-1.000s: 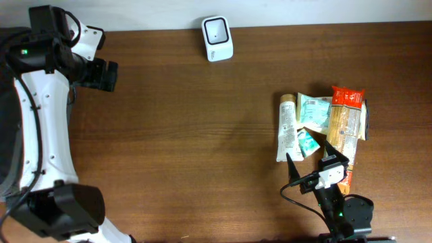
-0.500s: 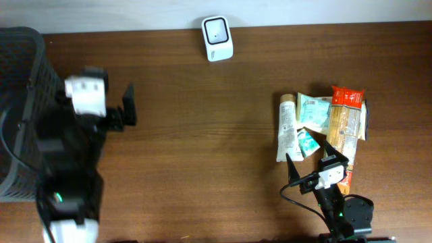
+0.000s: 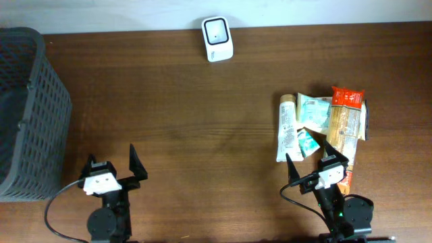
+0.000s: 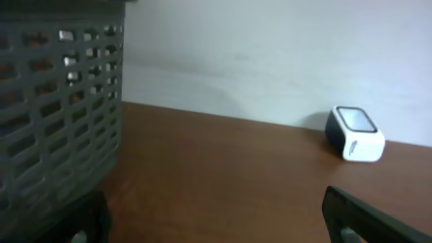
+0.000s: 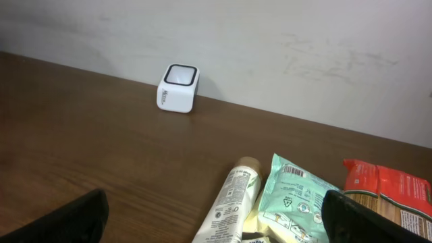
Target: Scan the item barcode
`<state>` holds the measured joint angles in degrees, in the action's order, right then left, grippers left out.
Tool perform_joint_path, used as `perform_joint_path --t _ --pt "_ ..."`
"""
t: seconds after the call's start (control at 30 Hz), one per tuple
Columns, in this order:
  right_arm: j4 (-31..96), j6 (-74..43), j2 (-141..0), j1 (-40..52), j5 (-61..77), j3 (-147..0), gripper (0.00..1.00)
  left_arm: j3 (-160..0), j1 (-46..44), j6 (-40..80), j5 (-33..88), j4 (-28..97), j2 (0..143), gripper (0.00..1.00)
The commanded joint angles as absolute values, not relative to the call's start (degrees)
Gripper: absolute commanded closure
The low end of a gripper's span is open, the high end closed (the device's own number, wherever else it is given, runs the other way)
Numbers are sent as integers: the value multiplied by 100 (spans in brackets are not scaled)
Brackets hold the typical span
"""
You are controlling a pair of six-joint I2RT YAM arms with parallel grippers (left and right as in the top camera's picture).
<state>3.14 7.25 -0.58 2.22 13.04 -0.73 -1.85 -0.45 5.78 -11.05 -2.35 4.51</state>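
Two claws are seen wide open and empty, left gripper [image 3: 111, 160] and right gripper [image 3: 309, 155] | item pile [image 3: 331, 121] is heaped just ahead of right gripper | cream tube [image 3: 287, 128] should be taken mid-body, barcode left uncovered for scanner [image 3: 217, 30]

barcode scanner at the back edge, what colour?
The scanner is white with a dark-framed top window; right wrist view shows it best.

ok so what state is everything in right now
left fingers: open, empty
right fingers: open, empty, close to the tube
scanner: standing, untouched
basket: upright, contents unclear
tube: lying flat, cap pointing away from the robot
green pouch: lying flat, untouched
red-topped packet: lying flat, untouched
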Motion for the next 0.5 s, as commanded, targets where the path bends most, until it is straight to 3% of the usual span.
perform_joint_path --t 0.0,0.13,0.47 --pt "325 661 -19 185 1347 -32 2 -47 -78 403 -1288 209 12 1" --pt "325 661 -19 185 1347 -32 2 -49 -73 -294 -1009 395 25 1" --pt "325 661 -19 185 1350 -32 1 -54 -73 -287 -860 397 30 1"
